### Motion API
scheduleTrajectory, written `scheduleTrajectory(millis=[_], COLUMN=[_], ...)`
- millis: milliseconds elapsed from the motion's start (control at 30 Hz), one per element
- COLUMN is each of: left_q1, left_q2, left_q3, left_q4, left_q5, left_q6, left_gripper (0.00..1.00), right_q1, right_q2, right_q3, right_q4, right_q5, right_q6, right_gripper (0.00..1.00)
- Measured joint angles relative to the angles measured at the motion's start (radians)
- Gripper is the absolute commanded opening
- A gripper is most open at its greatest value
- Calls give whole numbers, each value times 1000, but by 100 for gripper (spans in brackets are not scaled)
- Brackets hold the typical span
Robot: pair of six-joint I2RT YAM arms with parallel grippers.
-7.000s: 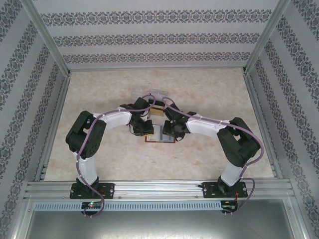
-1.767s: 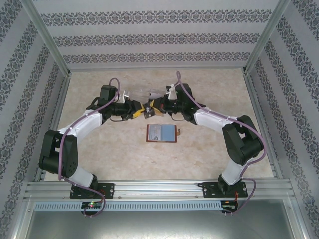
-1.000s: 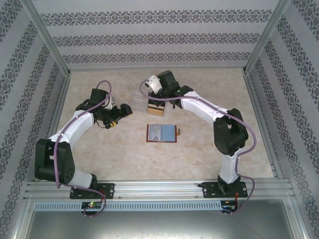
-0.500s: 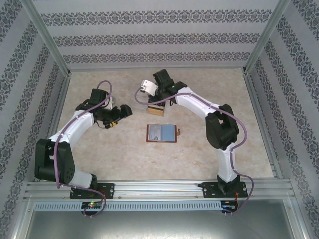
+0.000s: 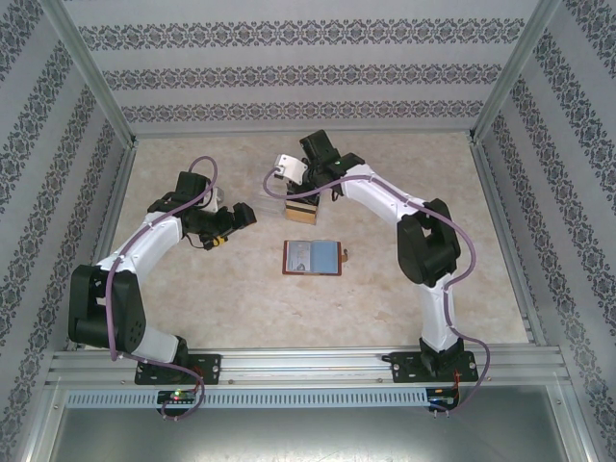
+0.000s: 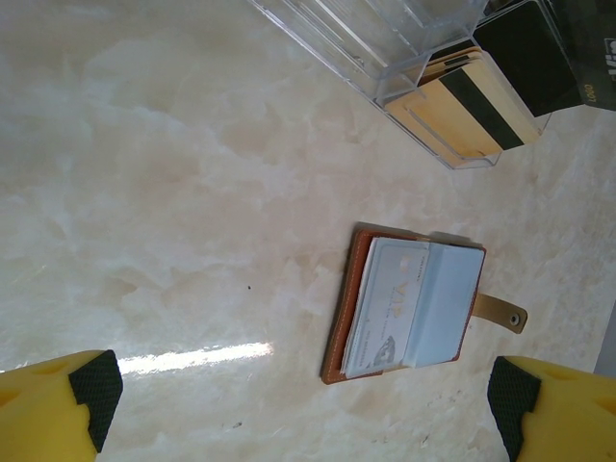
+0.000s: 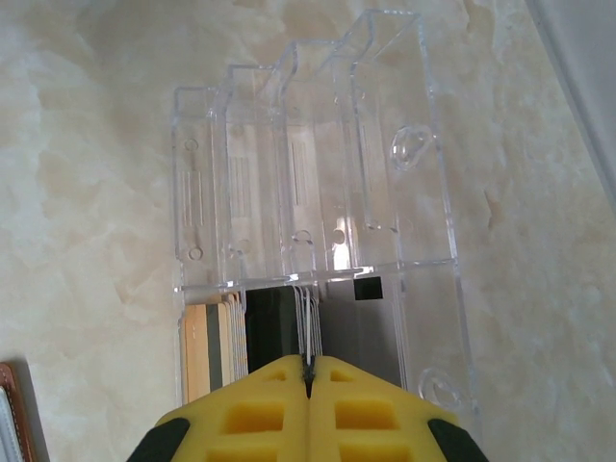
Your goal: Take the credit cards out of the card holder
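The left arm [image 5: 144,245] bends outward, the left claw [image 5: 241,214] spread wide. The right arm [image 5: 390,202] stretches forward and to the left, the right claw [image 7: 308,371] pressed tight shut

Left wrist view: clear rack [image 6: 385,43] cut by top edge; dark cards [image 6: 534,53] in it run off upper right corner. Of left hand [image 6: 300,409] we see two fingertips [image 6: 87,390] in bottom corners, rest below frame. Print on card in brown card holder [image 6: 409,308] too small for us to read.

Right wrist view: right hand [image 7: 308,371] cut by bottom edge. Its closed fingers hide lower ends of cards. Card looks pinched between them.

Top view: right arm [image 5: 375,197] covers part of rack.
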Motion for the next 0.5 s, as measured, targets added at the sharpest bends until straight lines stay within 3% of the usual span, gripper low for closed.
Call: scheduleTrajectory(millis=[500], left_q1=[0], left_q2=[21], left_q3=[0], left_q4=[0], left_q5=[26], left_q6=[6], left_gripper=[100], right_q1=[2], right_q2=[32], right_q3=[45], right_q4=[-14], right_q5=[-6], right_q6=[-38], right_gripper=[0])
